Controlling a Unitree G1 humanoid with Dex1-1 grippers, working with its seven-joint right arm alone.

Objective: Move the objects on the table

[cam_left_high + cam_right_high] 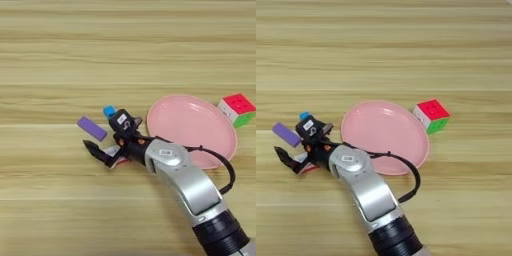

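Observation:
My right gripper [101,133] reaches in from the lower right, left of the pink plate [192,125]. It is open, one black finger [96,150] stretched to the lower left and the other [120,120] above it. The purple bar [92,128] lies flat in the gap between the fingers, touching neither. The blue bar [108,110] peeks out just behind the upper finger, mostly hidden. The white eraser with a red edge [114,153] lies under the base of the lower finger, only partly showing. The puzzle cube [431,115] stands off the plate's right rim.
The silver forearm [187,182] crosses the plate's near-left rim, with a black cable [227,172] looping over the plate's front edge. Bare wooden table [125,45] stretches behind and to the left.

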